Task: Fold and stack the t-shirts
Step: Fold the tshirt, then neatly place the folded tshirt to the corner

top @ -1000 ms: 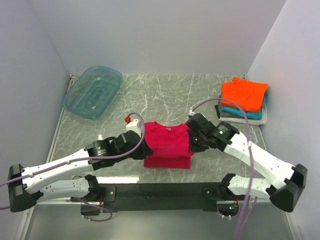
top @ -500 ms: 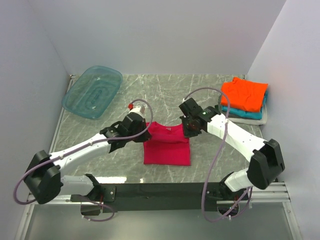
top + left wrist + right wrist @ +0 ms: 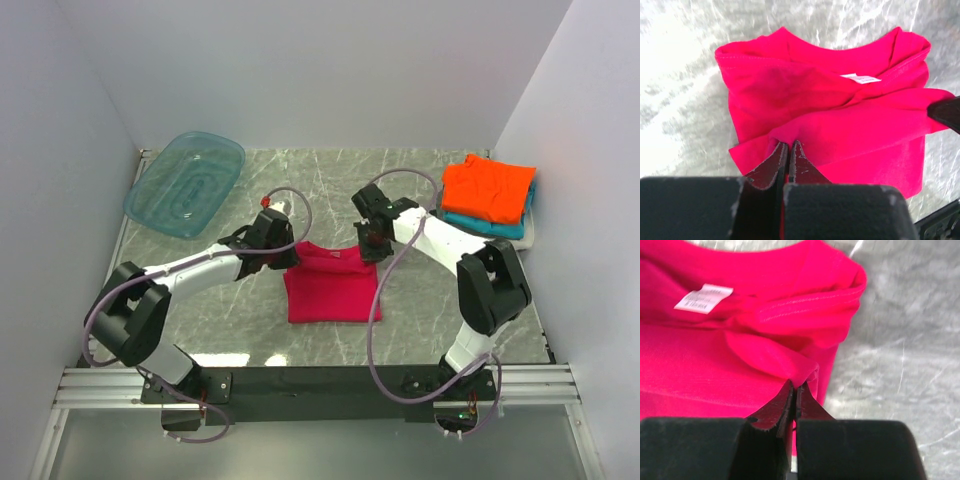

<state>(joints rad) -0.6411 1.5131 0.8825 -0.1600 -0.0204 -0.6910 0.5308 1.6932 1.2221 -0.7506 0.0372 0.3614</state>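
The crimson-magenta t-shirt [image 3: 332,290] lies partly folded on the marble table, collar at the far side. My left gripper [image 3: 284,257] is shut on its left edge; in the left wrist view the gripper [image 3: 788,145] pinches a raised fold of the shirt [image 3: 850,115]. My right gripper [image 3: 371,248] is shut on its right edge; in the right wrist view the gripper [image 3: 795,385] pinches the shirt [image 3: 715,370] near the white label [image 3: 703,298]. The orange t-shirt [image 3: 488,187] tops a folded stack at the far right, over the teal t-shirt [image 3: 490,228] and a grey-white one [image 3: 528,234].
A translucent teal plastic tub [image 3: 185,183] stands at the far left corner. White walls close in the table on three sides. Bare marble [image 3: 330,180] lies beyond the shirt, and more shows in front of it.
Both grippers have carried the shirt's near edge away from the arm bases toward the collar, folding it over. Both arms have stretched farther out over the table.
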